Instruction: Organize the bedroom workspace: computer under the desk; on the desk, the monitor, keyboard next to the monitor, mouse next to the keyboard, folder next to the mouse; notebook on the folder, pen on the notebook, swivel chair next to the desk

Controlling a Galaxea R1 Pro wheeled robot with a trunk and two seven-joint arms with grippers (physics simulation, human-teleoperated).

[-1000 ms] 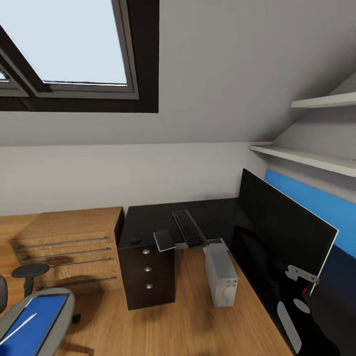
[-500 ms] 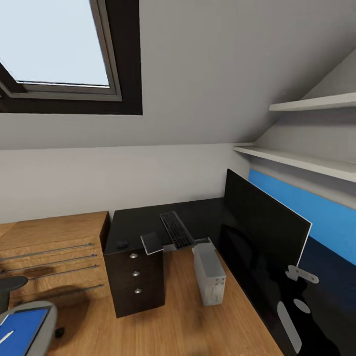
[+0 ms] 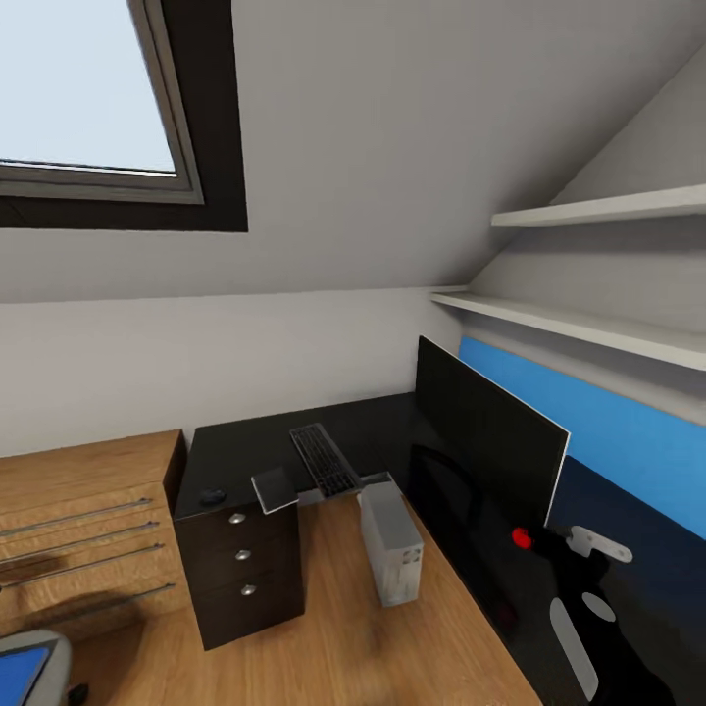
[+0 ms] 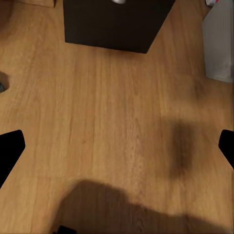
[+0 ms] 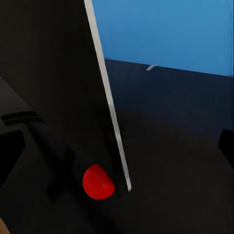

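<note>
The bright blue folder (image 3: 18,675) lies on the seat of the grey swivel chair (image 3: 44,655), well away from both sets of jaws and barely inside the head view. Nearer, the long black surface (image 3: 245,441) carries the flat black keyboard (image 3: 322,459), a small dark mouse (image 3: 212,496) and a thin grey notebook (image 3: 275,487) that hangs over its front edge. The wide black monitor (image 3: 485,446) stands just ahead of the right jaws, its red dot (image 5: 98,181) almost in line with them. The light grey computer tower (image 3: 390,544) sits on the wooden floor (image 4: 112,122), ahead of the left jaws beside the black drawer block (image 4: 114,24).

Both sets of jaws are apart and hold nothing.

The chief risk, to my eye, is the right arm: any swing while the base turns could clip the monitor's lower corner and tip the screen. The overhanging notebook could also slide off if the surface is bumped.

There is open floor under the left jaws. The low wooden shelving (image 3: 78,520) and the drawers narrow the way towards the chair, and the sloping wall and white shelves (image 3: 588,328) close in above the right side.
</note>
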